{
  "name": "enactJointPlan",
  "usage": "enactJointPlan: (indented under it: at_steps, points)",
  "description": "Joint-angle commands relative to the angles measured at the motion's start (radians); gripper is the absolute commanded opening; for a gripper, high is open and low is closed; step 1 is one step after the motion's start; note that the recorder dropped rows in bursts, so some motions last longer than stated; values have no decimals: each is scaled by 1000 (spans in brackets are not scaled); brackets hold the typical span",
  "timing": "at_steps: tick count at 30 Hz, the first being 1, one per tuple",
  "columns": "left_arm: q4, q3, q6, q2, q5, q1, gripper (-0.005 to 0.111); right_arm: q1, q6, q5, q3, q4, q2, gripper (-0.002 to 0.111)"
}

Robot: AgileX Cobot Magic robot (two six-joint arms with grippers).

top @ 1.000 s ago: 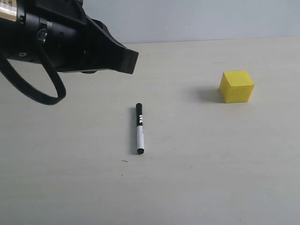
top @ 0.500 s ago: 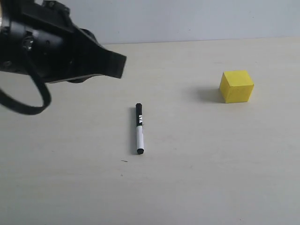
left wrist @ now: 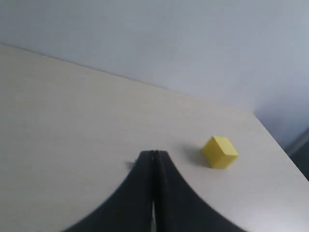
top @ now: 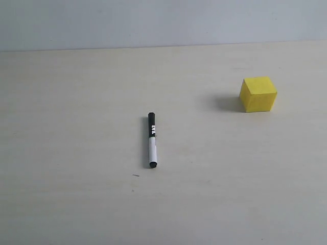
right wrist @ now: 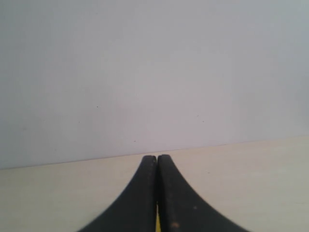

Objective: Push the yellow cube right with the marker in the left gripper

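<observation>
Marker (top: 152, 140) is shown lying unheld on the worktop (top: 76, 204), long axis front to back, well left of the yellow cube (top: 258, 94); left jaws are closed together, empty.

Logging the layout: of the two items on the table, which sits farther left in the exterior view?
The marker: a slim black-and-white pen lying flat near the middle. The yellow cube sits well to its right, farther back.
</observation>
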Motion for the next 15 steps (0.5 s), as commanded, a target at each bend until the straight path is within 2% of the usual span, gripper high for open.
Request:
enactJointPlan:
  at_steps: [1,6,12,15]
  points:
    - [-13,129,53,-187,-57,140,1,-3,-8,-9,5,-7,-5,0]
    - [-13,251,98,-378,-100,212,1,-3,-8,-9,5,-7,-5,0]
    - [-9,351,107,-392,-141,272,1,-3,-8,-9,5,-8,-5,0]
    - [-9,384,128,-392,-203,277,1,-3,-8,-9,5,-8,-5,0]
